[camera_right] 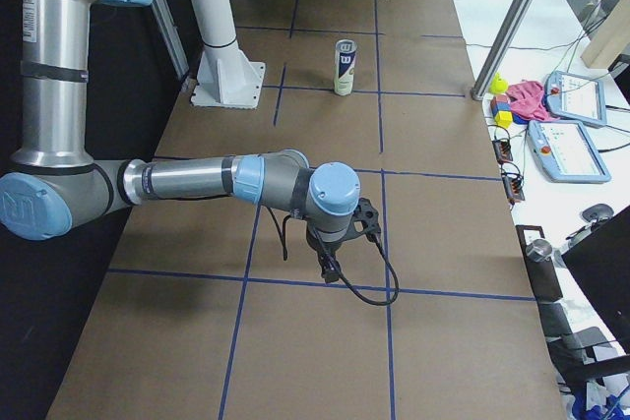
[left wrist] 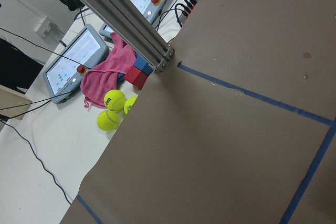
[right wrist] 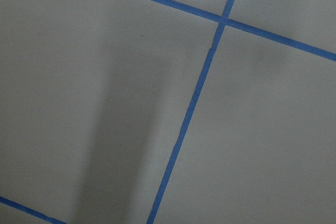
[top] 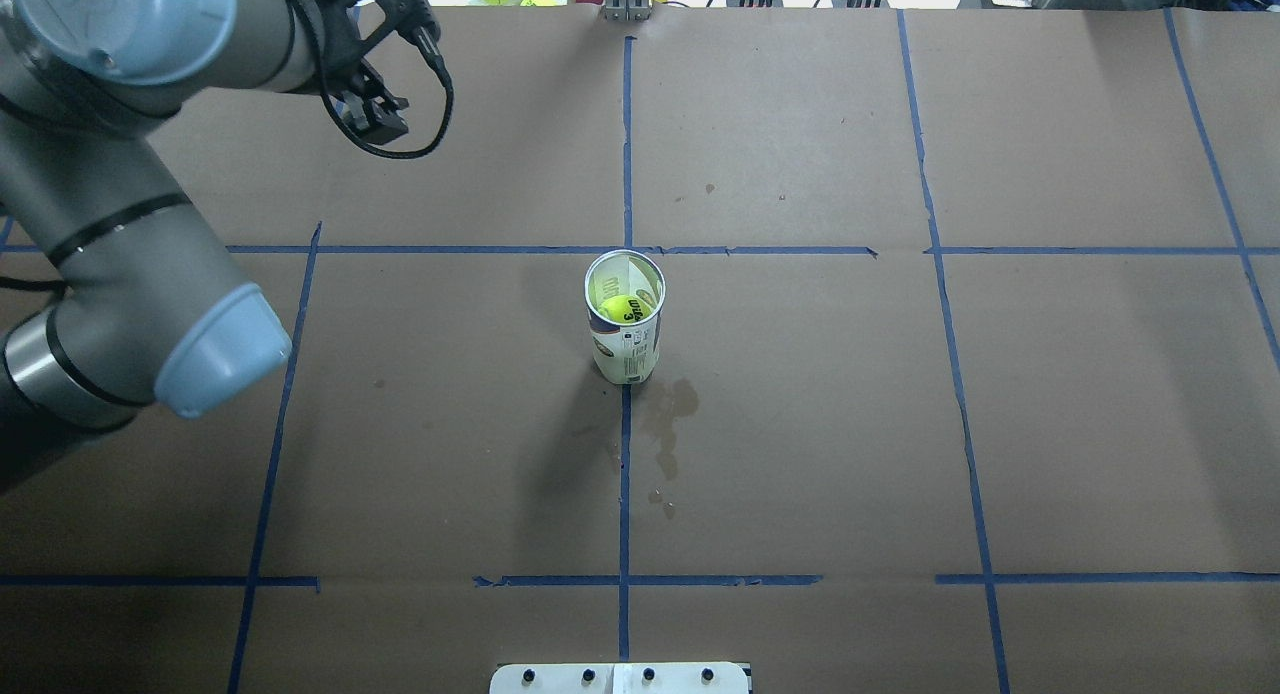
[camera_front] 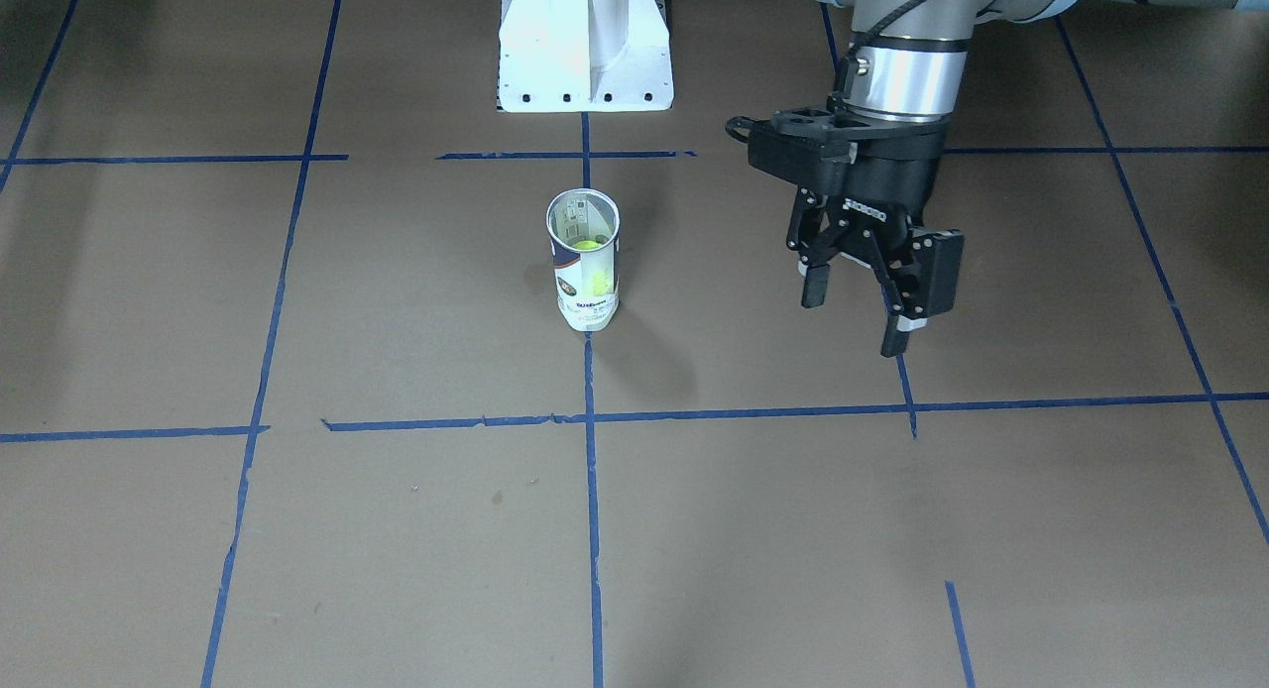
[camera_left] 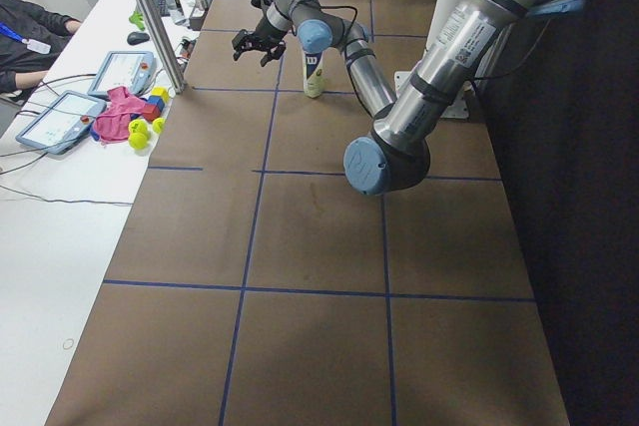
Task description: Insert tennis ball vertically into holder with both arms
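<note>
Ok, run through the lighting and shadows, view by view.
Overhead: the holder casts a soft shadow toward the lower left. Front-facing: the white pedestal base is overexposed, its surfaces washed out. Right wrist: a broad, blurry shadow band crosses the paper.

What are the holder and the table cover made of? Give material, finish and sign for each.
The holder: probably thin clear plastic, glossy, with a printed label; yellow-green of the ball shows through its side. The table cover: likely matte brown paper or card; it shows stains and lines of blue tape.
</note>
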You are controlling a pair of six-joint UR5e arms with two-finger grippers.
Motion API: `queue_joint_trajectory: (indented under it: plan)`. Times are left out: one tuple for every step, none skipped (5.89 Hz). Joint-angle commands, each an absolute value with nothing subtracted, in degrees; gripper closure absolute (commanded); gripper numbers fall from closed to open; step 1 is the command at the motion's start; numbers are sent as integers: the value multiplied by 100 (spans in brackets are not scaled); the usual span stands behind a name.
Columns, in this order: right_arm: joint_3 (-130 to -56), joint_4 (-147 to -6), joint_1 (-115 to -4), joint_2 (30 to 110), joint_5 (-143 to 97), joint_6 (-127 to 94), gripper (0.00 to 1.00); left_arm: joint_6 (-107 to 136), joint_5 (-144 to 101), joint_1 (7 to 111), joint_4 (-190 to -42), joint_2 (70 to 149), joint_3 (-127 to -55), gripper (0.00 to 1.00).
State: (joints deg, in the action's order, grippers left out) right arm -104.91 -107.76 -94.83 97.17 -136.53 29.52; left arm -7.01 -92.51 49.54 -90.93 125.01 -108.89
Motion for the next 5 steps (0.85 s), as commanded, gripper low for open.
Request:
queue_joint_trajectory:
  plan:
    - [-10485,-10775,-9483,9721,-13658,2953,0,-913,-9954,5735,-8152,12481,-10707,3]
    - [-10294,-10697,-9483,9721,-13658,2953,0,-1132,-10367,6235,-8113,12420,-10601,0]
    - [-9857,-9861,-9483,9721,-13658,2936,0,-1108,-11441,6901,-8078,12019,-10478,0]
    - [-9522,-9122,-9483,9660,-13641,2822,0,-1020,-12479,7839,-7755,11606,-10329,0]
    - [-9519,-9106,-9475,9677,-13649,2438,0,-706,-12663,8275,-7656,11062,-10266,0]
